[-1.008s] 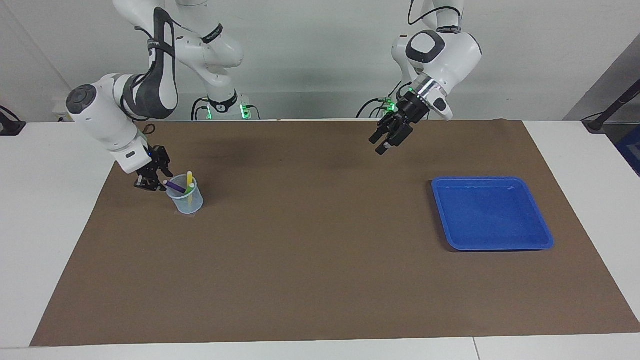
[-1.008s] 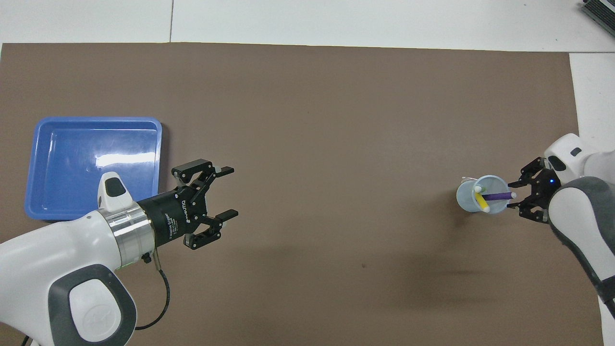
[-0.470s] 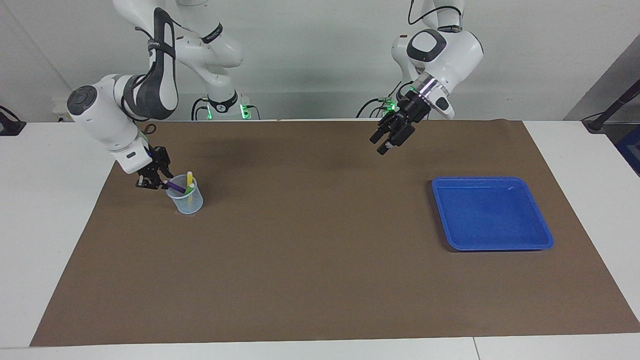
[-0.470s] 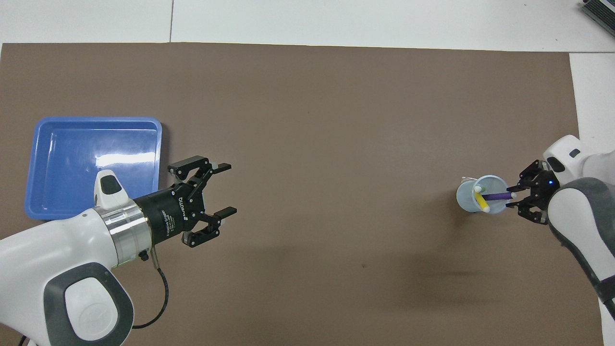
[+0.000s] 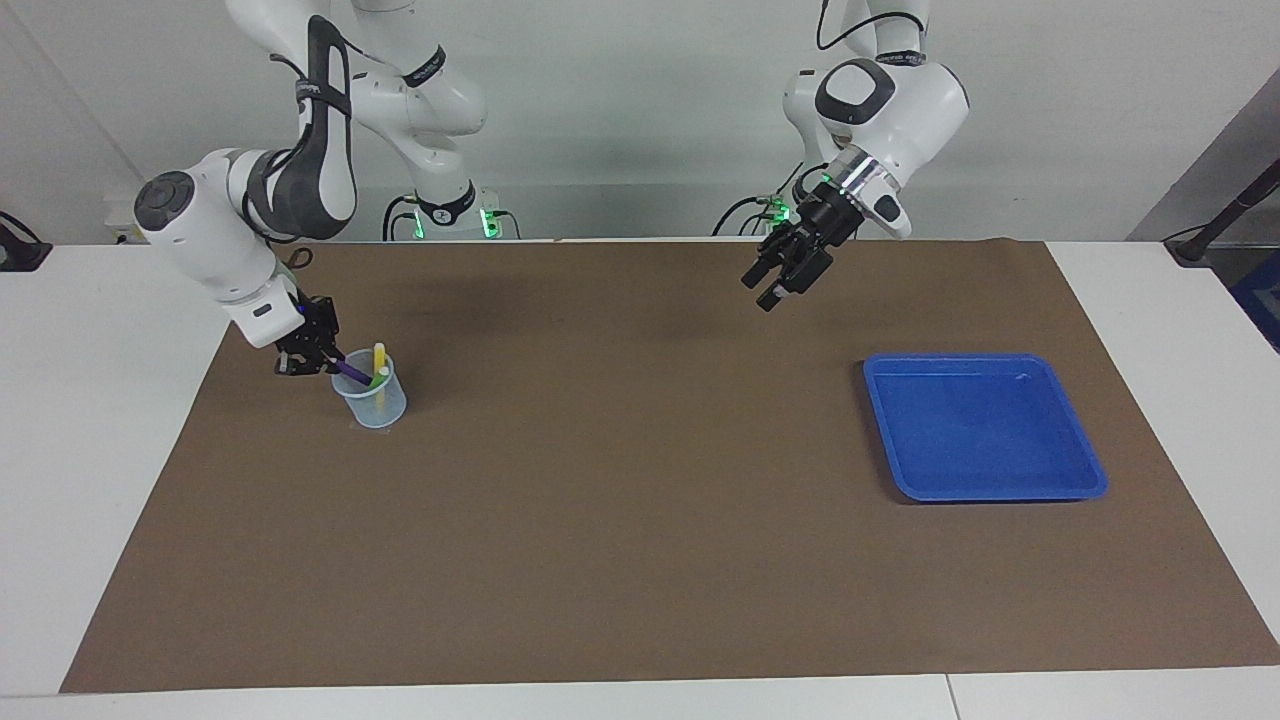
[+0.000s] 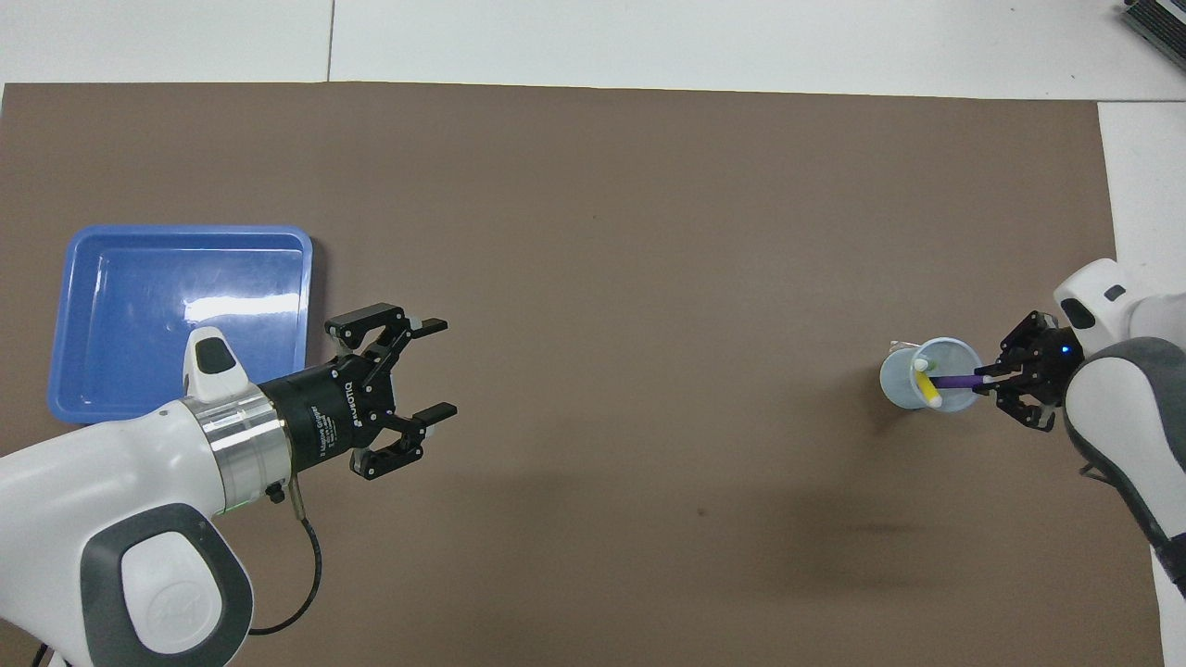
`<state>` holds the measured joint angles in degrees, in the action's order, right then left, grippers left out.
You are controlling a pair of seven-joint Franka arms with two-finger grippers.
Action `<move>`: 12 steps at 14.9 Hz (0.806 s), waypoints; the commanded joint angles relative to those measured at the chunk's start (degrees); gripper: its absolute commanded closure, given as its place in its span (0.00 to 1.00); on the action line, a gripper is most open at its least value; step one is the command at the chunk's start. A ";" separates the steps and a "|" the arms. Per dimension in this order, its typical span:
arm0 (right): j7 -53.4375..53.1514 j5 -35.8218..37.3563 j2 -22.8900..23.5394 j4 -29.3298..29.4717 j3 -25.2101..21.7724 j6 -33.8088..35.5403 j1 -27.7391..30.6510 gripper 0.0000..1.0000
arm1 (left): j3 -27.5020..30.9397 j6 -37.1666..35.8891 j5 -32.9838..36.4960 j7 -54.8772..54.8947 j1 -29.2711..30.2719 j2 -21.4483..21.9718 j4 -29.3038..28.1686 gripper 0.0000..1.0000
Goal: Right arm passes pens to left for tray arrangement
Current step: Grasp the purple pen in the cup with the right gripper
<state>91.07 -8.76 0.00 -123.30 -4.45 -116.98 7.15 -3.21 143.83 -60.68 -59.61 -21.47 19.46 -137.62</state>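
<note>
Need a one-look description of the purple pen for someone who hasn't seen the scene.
On the brown mat, toward the right arm's end, stands a small clear cup with three pens in it. The purple pen leans out toward the right gripper, shut on its upper end; the yellow pen and green pen stand free.

White lettering, seemingly "ROBOTIQ", on the black body of the left gripper; smaller print unreadable.

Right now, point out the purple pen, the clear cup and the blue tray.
purple pen (image 6: pixel 954 380): overhead view, mid-barrel.
clear cup (image 5: pixel 378 405): facing view, side wall.
blue tray (image 6: pixel 306 278): overhead view, rim.
</note>
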 commanded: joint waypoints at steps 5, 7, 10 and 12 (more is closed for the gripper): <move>-3.00 -1.79 -0.61 8.68 0.41 12.54 0.41 1.00 | -0.12 -13.13 0.56 0.20 6.17 -0.38 3.84 0.08; -3.09 -1.09 -0.79 12.10 0.41 16.67 0.41 1.00 | -0.30 -14.10 0.56 -0.59 6.09 -0.30 4.29 0.08; -3.17 -0.91 -0.79 17.20 0.41 22.12 0.76 1.00 | -0.56 -14.02 0.65 -2.35 5.74 -0.38 4.37 0.08; -5.70 -0.91 -0.97 21.07 0.49 26.86 0.68 1.00 | -0.65 -14.02 0.65 -4.10 5.65 -0.38 4.64 0.08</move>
<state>87.96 -8.90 -0.95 -106.33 -4.45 -94.68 7.17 -3.69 130.86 -60.60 -61.28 -15.97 19.46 -134.00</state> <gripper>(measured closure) 0.815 0.097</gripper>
